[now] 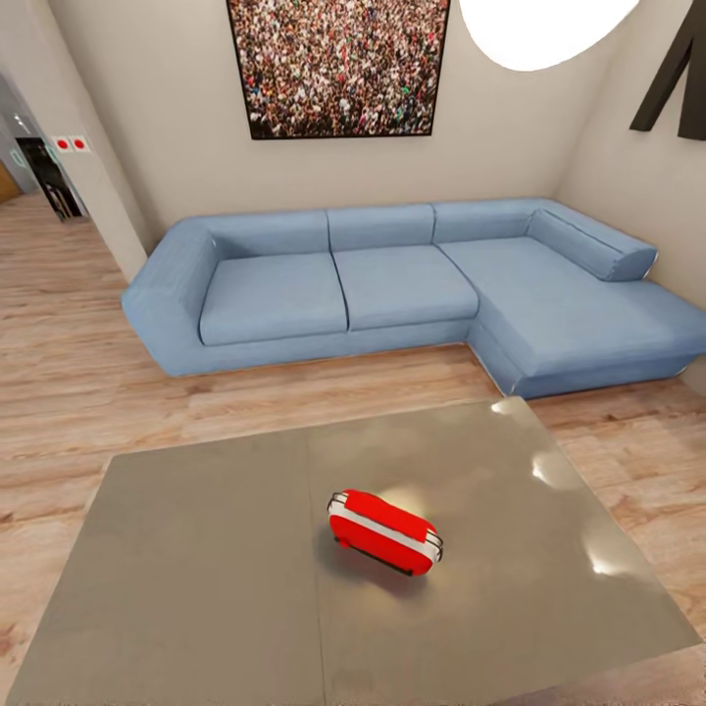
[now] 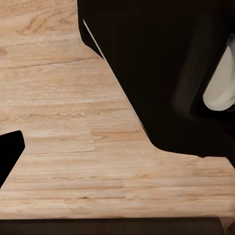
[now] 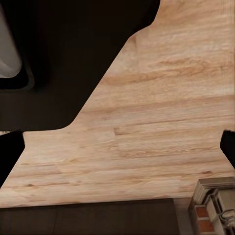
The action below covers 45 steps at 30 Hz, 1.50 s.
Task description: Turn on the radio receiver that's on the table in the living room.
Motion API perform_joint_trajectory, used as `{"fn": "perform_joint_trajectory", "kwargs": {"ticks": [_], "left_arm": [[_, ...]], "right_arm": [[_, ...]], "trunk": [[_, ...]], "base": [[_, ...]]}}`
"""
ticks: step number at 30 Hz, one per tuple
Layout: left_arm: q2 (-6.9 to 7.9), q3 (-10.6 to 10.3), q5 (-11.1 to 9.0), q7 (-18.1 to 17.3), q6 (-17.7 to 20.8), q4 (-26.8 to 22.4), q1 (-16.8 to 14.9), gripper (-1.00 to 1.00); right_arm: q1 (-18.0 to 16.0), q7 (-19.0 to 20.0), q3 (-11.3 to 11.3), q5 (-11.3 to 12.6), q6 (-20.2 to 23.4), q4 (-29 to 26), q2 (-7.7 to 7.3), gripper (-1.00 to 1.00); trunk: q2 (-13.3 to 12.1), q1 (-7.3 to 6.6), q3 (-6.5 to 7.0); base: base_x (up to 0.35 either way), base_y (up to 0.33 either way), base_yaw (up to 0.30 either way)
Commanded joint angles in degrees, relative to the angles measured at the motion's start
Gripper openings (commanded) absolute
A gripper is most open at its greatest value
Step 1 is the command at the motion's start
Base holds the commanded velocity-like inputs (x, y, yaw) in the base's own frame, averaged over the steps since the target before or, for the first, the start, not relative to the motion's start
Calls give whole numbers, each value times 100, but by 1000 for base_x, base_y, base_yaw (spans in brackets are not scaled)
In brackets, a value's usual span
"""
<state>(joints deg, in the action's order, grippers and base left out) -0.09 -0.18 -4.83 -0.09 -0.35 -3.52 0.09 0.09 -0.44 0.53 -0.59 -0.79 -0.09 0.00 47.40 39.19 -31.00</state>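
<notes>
Directly ahead of the robot, the radio receiver (image 1: 384,530) lies on the table (image 1: 196,569), just right of the seam that runs down the glossy grey top and nearer the robot's edge than the far one. Its long axis runs slantwise, from far-left to near-right in the head view, with the white trim band along its length and thin loops at both ends. The dial and grille cannot be made out from this angle. Both wrist views look down on light wood floor (image 3: 161,132) beside the robot's own dark body, so I judge both arms hang low, below table height, and the radio lies forward of and above both. The right gripper (image 3: 117,152) shows dark fingertips at opposite edges of its view, spread apart with nothing between; the left gripper shows a single fingertip (image 2: 10,152), so its spread cannot be told. Since the radio sits slightly right of centre, the right arm is probably nearer. Nothing else stands on the table; the sofa (image 1: 402,284) sits well beyond it.
</notes>
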Motion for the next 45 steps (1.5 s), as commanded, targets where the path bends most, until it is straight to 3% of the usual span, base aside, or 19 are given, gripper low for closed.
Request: {"fn": "perform_joint_trajectory", "kwargs": {"ticks": [1, 45], "left_arm": [[0, 0, 0, 0, 0, 0, 0, 100], [-3, 0, 0, 0, -34, 0, 0, 100]], "right_arm": [[0, 0, 0, 1, 0, 0, 0, 100], [0, 62, 9, -2, -184, 0, -9, 100]], "trunk": [[-42, -23, 9], [-42, -23, -319]], "base": [[0, 0, 0], [0, 0, -28]]}}
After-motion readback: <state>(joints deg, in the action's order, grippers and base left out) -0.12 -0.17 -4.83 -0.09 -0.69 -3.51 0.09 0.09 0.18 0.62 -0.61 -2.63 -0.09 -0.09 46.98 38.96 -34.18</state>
